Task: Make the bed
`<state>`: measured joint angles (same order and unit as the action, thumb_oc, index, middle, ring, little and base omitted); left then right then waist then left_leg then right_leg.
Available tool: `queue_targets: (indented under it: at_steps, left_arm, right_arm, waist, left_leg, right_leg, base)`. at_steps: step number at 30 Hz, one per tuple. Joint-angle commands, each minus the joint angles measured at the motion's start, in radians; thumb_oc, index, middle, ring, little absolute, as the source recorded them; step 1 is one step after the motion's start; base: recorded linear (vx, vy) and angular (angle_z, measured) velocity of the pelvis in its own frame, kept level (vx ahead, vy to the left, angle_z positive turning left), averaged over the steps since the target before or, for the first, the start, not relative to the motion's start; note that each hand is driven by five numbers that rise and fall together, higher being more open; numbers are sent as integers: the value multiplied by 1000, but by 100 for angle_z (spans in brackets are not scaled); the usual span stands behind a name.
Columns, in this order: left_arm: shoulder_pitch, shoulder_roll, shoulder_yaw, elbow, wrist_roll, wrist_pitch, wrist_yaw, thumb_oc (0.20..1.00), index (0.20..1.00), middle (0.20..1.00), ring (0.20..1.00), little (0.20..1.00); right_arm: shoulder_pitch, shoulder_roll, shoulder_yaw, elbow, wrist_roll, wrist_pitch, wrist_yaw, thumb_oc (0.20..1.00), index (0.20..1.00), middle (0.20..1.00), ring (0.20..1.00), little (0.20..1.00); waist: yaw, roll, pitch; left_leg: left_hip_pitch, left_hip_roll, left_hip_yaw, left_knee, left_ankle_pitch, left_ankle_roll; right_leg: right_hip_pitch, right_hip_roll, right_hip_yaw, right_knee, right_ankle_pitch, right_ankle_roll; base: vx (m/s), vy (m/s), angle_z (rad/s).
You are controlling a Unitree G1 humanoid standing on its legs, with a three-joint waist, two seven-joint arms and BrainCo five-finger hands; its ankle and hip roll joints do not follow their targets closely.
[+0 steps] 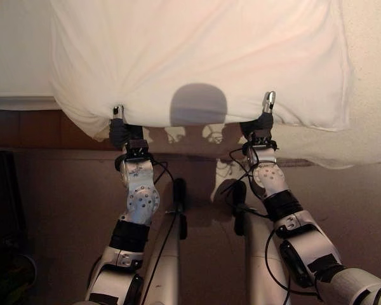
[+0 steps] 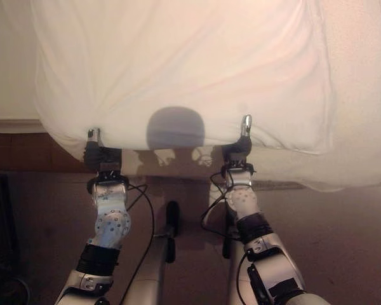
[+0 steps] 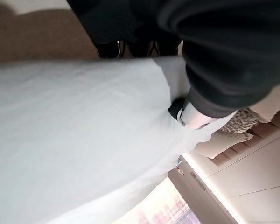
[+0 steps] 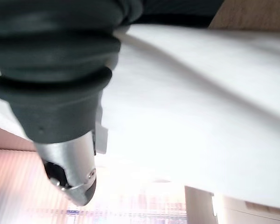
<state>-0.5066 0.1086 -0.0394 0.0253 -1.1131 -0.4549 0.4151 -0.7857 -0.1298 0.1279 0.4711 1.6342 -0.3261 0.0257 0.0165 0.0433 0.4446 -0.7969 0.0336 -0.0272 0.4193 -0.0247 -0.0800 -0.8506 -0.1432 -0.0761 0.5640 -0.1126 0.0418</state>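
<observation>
Gripping the near edge of a white duvet [image 1: 197,57] spread over the bed [image 1: 16,57]: left hand [image 1: 119,130] pinching cloth between thumb and hidden fingers, right hand, well apart, open at the edge.

A brown floor [image 1: 343,210] runs along the near side of the bed. Below the bed's pale edge on the left, a dark reddish wooden side panel [image 1: 32,130] shows. A dark piece of furniture [image 1: 0,203] stands at the far left. The left wrist view shows pale panelled cabinet fronts [image 3: 252,182] and a bright window [image 3: 163,207].
</observation>
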Motion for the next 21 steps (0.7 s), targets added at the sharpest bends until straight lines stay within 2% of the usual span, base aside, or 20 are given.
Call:
queue_targets:
  at_steps: [1, 11, 13, 14, 15, 21]
  left_arm:
    - [107, 91, 193, -85, 96, -94, 44, 200, 200, 200, 200, 200]
    - [109, 112, 265, -21, 101, -102, 81, 200, 200, 200, 200, 200]
    - [112, 114, 276, -11, 103, -103, 83, 200, 200, 200, 200, 200]
    - [113, 114, 276, -11, 102, -104, 82, 200, 200, 200, 200, 200]
    - [114, 114, 280, -8, 100, -107, 84, 200, 200, 200, 200, 200]
    - [117, 115, 302, 21, 100, -110, 97, 200, 200, 200, 200, 200]
  right_arm:
    - [16, -69, -119, -86, -28, -74, -10, 1000, 1000, 1000, 1000, 1000]
    - [26, -125, -143, -67, -46, -58, -11, 1000, 1000, 1000, 1000, 1000]
    - [28, -129, -146, -68, -42, -60, -6, 495, 495, 495, 495, 495]
    - [28, -129, -146, -68, -41, -60, -5, 495, 495, 495, 495, 495]
    - [29, -138, -150, -70, -45, -61, -4, 200, 200, 200, 200, 200]
    - [43, -144, -160, -85, -47, -59, 5, 200, 200, 200, 200, 200]
  waist:
    - [26, 25, -100]
    - [19, 21, -106]
    - [18, 21, -105]
    - [18, 21, -105]
    - [17, 22, -106]
    - [12, 23, -108]
  left_leg:
    - [-51, -54, 14, 18, -29, 62]
    - [-52, -47, 22, 10, -18, 58]
    - [-52, -48, 22, 10, -17, 58]
    - [-52, -48, 22, 10, -16, 58]
    - [-51, -48, 21, 7, -13, 55]
    - [-49, -45, 22, 7, -13, 54]
  right_leg:
    - [-4, 23, 6, -107, 69, 66]
    - [-10, 24, 9, -111, 76, 65]
    - [-9, 26, 10, -109, 76, 65]
    - [-9, 26, 10, -109, 76, 65]
    - [-8, 26, 10, -110, 76, 65]
    - [-8, 28, 7, -107, 74, 62]
  base:
    - [0, 0, 0]
    - [0, 0, 0]
    - [0, 0, 0]
    - [-5, -10, -4]
    - [0, 0, 0]
    - [0, 0, 0]
